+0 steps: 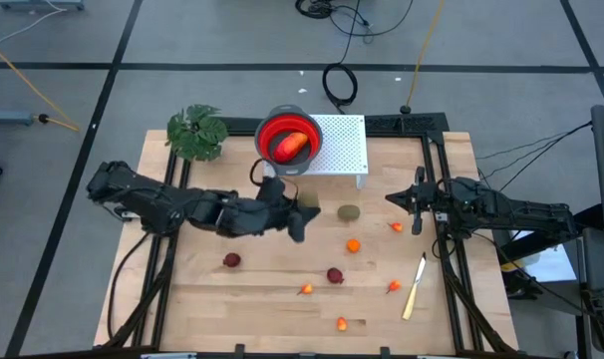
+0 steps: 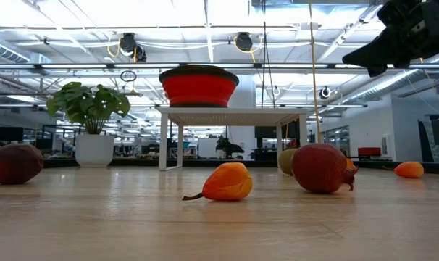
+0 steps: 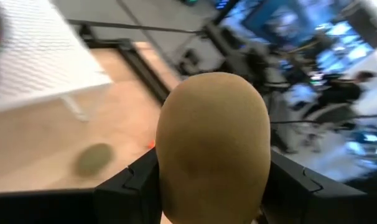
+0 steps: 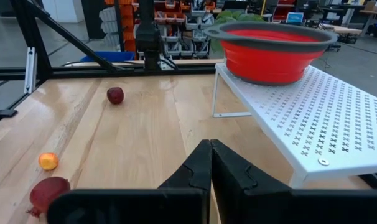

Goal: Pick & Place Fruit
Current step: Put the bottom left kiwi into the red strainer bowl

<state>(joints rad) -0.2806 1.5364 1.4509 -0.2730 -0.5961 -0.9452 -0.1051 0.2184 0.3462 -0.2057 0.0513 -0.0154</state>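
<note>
One matte olive-brown oval fruit (image 3: pixel 212 149) sits clamped between the left gripper's (image 1: pixel 304 211) dark fingers, above the wooden table (image 1: pixel 272 299) just in front of the white perforated metal stand (image 1: pixel 340 145). On that stand rests a red collapsible bowl with a grey rim (image 1: pixel 287 137), holding a long red-orange piece (image 1: pixel 292 146). A second olive oval (image 1: pixel 349 212) lies beside the gripper; dark red rounds (image 1: pixel 335 275) and small orange bits (image 1: pixel 353 245) scatter over open boards nearer the front edge. Right gripper (image 1: pixel 418 202) waits at the right edge, fingers shut and empty.
</note>
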